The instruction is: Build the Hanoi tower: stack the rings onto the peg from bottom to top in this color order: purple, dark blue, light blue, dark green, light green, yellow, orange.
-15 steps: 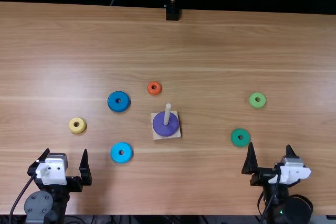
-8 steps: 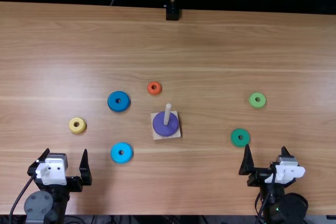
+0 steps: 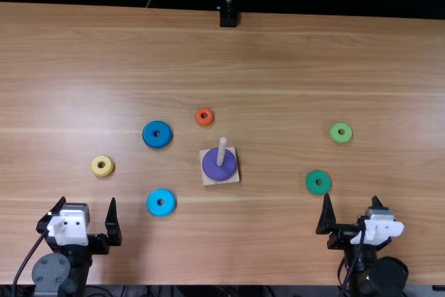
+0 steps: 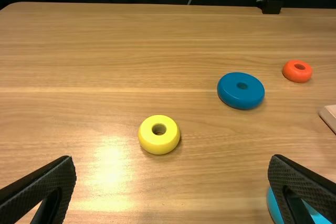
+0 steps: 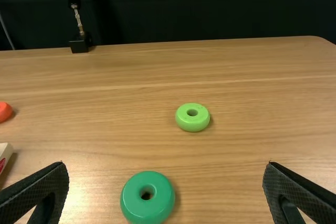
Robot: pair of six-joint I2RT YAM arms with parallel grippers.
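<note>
From here I have the purple ring (image 3: 213, 167) on the peg (image 3: 222, 147), down at the base (image 3: 235, 178); the other six rings lie loose on the tabletop (image 3: 264, 241) around the peg.

My left gripper (image 3: 87, 201) is released, its fingers spread wide, well to the left of the peg and on my side of it; the yellow ring (image 3: 95, 166) sits just beyond that gripper, left of the peg; the light blue ring (image 3: 154, 203) is nearer the peg, left and on my side of it, off to the right of the same gripper; the dark blue ring (image 3: 149, 135) is left of the peg and a little past it, farther out from the gripper; the orange ring (image 3: 198, 117) lies past the peg, slightly left.

My right gripper (image 3: 352, 199) is released too, fingers apart, right of the peg and on my side; the dark green ring (image 3: 311, 183) is right of the peg, close to that gripper's left fingertip; the light green ring (image 3: 334, 133) lies right of the peg and past it, farther out from the gripper.
</note>
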